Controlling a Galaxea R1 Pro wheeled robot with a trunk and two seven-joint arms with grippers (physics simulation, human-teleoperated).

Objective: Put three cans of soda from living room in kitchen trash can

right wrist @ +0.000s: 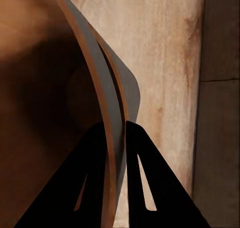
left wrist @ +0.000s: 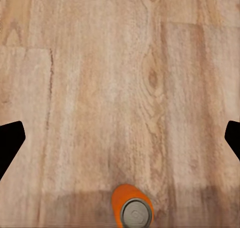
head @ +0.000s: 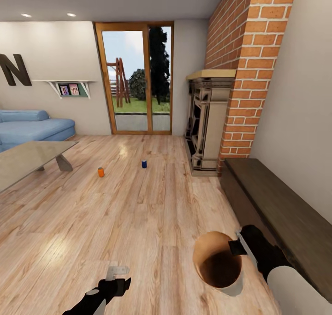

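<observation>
Right end effector (right wrist: 116,133) pinches trash can (head: 220,264) rim; left end effector (left wrist: 120,138) released; cans unlabelled

Wood floor (head: 152,204): orange can (head: 100,172), blue can (head: 144,164) upright.

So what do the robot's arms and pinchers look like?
Both arms are mostly black. The left gripper has black fingers and a pale silver-grey piece on its black body. The right gripper is black, with flat, pointed, slotted fingers, and that arm ends in a rounded white sleeve. No cables or markings show.
</observation>
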